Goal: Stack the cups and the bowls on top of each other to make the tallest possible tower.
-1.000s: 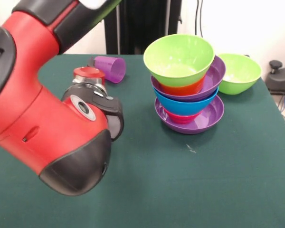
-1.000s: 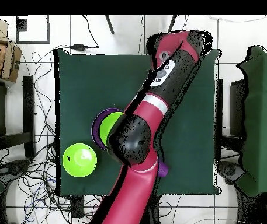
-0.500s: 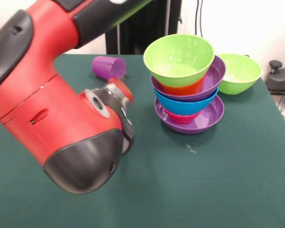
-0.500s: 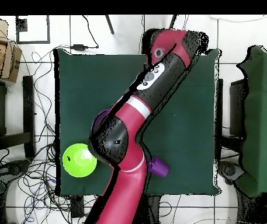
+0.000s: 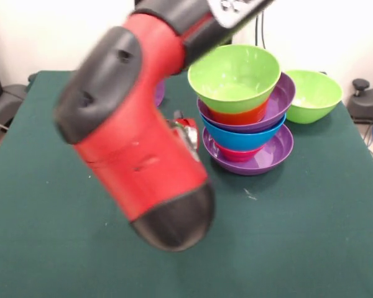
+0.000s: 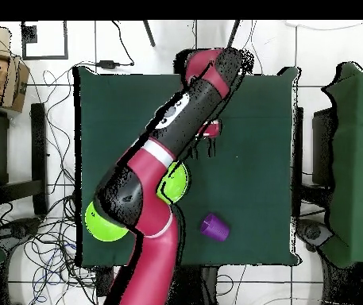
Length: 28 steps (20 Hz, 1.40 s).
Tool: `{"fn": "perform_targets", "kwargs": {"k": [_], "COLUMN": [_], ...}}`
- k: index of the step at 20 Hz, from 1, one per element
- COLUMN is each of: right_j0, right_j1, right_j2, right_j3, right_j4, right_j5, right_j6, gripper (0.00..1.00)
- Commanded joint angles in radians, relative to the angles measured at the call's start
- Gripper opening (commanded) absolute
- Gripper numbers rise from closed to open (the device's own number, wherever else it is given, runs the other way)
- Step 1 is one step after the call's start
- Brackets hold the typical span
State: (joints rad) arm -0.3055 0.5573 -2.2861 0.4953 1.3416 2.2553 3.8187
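Note:
The tower [image 5: 244,118] stands right of centre on a wide purple bowl [image 5: 275,151], with red-pink, blue, purple and orange bowls nested above and a lime green bowl [image 5: 234,76] on top. A second lime green bowl [image 5: 314,93] sits alone behind it to the right. My arm hides all but a sliver of the purple cup [image 5: 160,93] here. From overhead that cup [image 6: 214,227] lies on its side in the open, and the tower's green top [image 6: 177,182] peeks out beside the arm. My gripper [image 5: 186,132] shows only as a small red and silver part left of the tower.
My thick red arm [image 5: 143,143] fills the left and middle of the front view. From overhead the arm [image 6: 168,151] crosses the green table [image 6: 256,159] and covers part of the loose green bowl [image 6: 97,225]. Dark chairs and cables ring the table.
The arm has swung across the table, to the right in the front view, and now hides the purple cup there. From overhead the cup is uncovered. No bowl has moved.

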Motion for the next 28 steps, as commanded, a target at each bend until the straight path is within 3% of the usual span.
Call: {"fn": "perform_targets", "kwargs": {"k": [1,4,8,15,16,22,28], "right_j0": [0.099,0.135,0.190,0.273,0.223,0.270,0.264], "right_j1": [-0.029,-0.055,-0.068,-0.076,-0.076,-0.059,-0.054], "right_j2": [0.116,0.165,0.227,0.255,0.242,0.291,0.320], "right_j3": [-0.155,-0.203,-0.236,-0.261,-0.275,-0.252,-0.242], "right_j4": [-0.359,-0.461,-0.524,-0.481,-0.484,-0.482,-0.517], "right_j5": [-0.010,0.008,0.035,0.100,0.064,0.066,0.035], "right_j6": [-0.308,-0.428,-0.524,-0.496,-0.507,-0.469,-0.479], "gripper": [1.00,1.00,1.00,1.00,1.00,1.00,1.00]}}
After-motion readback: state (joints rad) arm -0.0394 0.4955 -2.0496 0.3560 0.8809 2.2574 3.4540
